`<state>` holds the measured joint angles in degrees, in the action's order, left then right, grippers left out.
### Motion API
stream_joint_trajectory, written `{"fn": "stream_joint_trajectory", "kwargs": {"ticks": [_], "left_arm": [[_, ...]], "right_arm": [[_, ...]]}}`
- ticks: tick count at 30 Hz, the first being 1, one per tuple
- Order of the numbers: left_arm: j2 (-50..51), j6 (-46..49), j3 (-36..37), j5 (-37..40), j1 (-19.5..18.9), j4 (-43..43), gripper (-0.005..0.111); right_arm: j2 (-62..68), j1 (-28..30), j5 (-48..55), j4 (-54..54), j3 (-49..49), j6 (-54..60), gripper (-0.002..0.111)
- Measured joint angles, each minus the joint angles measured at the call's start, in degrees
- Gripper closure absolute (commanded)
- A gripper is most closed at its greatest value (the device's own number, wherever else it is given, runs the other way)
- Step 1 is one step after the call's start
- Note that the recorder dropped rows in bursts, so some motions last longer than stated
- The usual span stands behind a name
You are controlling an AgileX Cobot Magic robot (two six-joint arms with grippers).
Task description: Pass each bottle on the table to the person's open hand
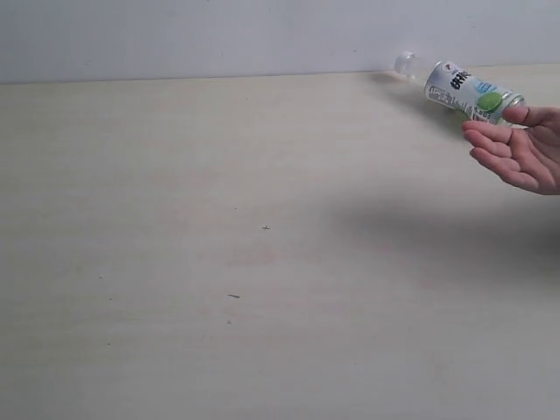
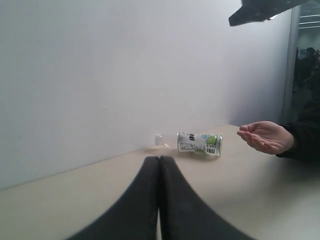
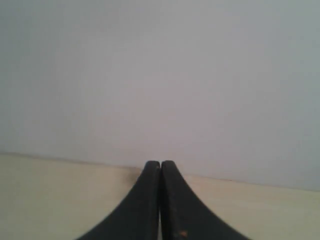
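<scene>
The left gripper (image 2: 159, 159) is closed. Its two black fingers (image 2: 142, 200) press flat against each other with no gap. It hangs over the table (image 2: 50, 210), tips level and pointing toward the table's far edge. The right gripper (image 3: 160, 163) is closed too, its fingers meeting along a thin seam, tips aimed at the table's far edge. One finger has a tiny orange speck. Neither gripper holds anything.

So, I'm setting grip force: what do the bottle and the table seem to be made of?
The bottle looks like thin clear plastic: its neck end is see-through, and a glossy printed label wraps the body. The table looks like pale wood-grain board with a matte finish, perhaps laminate. It shows faint grain lines and no glare.
</scene>
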<state>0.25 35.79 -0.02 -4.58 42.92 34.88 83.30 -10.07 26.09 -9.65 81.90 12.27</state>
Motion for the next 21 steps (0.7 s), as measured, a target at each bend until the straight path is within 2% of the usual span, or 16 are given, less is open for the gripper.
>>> {"fn": "stream_joint_trajectory", "kwargs": {"ticks": [7,12,14,15,17,20,21], "left_arm": [[0.00,0.00,0.00,0.11,0.00,0.00,0.107],[0.00,0.00,0.00,0.11,0.00,0.00,0.107],[0.00,0.00,0.00,0.11,0.00,-0.10,0.107],[0.00,0.00,0.00,0.11,0.00,-0.10,0.107],[0.00,0.00,0.00,0.11,0.00,-0.10,0.107],[0.00,0.00,0.00,0.11,0.00,-0.10,0.107],[0.00,0.00,0.00,0.11,0.00,-0.10,0.107]], "right_arm": [[24.93,0.54,23.78,12.92,25.48,2.29,0.108],[40.50,0.54,36.51,15.54,41.60,11.11,0.108],[45.21,0.54,39.52,15.69,46.76,14.23,0.103],[47.35,0.54,40.71,15.69,49.32,15.53,0.099],[51.33,0.54,42.41,15.69,53.71,17.56,0.081],[55.63,0.54,43.20,15.69,57.69,19.76,0.037],[56.39,0.54,43.20,15.79,58.17,19.91,0.027]]}}
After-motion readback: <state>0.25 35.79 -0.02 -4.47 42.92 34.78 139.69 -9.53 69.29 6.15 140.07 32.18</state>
